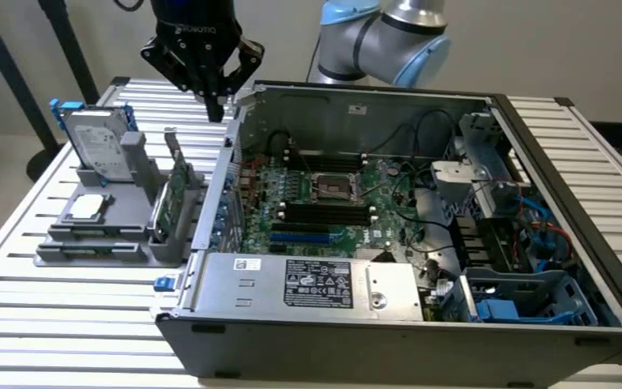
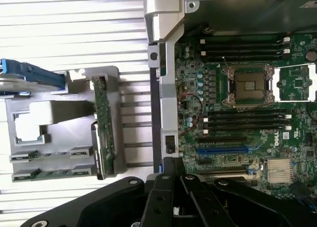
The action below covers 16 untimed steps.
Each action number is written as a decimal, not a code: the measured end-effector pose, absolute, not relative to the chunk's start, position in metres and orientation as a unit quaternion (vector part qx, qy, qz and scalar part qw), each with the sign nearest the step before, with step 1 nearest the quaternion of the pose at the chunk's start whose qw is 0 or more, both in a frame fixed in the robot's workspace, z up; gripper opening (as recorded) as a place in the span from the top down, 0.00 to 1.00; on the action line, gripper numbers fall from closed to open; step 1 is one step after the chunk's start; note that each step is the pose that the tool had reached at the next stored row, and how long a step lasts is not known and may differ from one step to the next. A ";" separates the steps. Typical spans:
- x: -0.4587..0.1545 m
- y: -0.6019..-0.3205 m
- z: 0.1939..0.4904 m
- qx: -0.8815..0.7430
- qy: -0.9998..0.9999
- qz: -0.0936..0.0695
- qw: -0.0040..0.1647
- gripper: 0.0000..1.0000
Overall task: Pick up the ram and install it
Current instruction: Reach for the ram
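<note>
My gripper [image 1: 216,107] hangs shut with nothing in it, above the gap between the grey parts holder [image 1: 62,253] and the left wall of the open computer case [image 1: 227,174]. In the wrist view its black fingers [image 2: 161,187] are pressed together over the case wall. The ram [image 2: 79,151] shows as thin dark-green strips lying in the front slots of the holder [image 2: 106,78], and in the exterior view the ram [image 1: 90,250] sits at the holder's near edge. Black memory slots [image 1: 322,212] lie on the motherboard beside the processor socket [image 2: 247,83].
The holder also carries a hard drive [image 1: 97,142] in a blue frame, a processor [image 1: 87,207] and an upright green expansion card [image 1: 171,203]. A power supply [image 1: 311,284] and drive cages [image 1: 505,243] crowd the case. A slatted metal table [image 1: 62,324] lies under everything.
</note>
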State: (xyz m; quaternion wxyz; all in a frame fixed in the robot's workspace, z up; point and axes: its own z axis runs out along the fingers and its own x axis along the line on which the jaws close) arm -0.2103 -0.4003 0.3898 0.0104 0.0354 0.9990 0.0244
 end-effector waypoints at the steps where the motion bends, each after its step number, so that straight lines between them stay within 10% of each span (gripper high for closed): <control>1: -0.215 -0.400 0.390 0.035 0.999 0.024 0.010 0.89; 16: -0.283 -0.404 0.385 0.035 0.999 0.024 0.010 0.89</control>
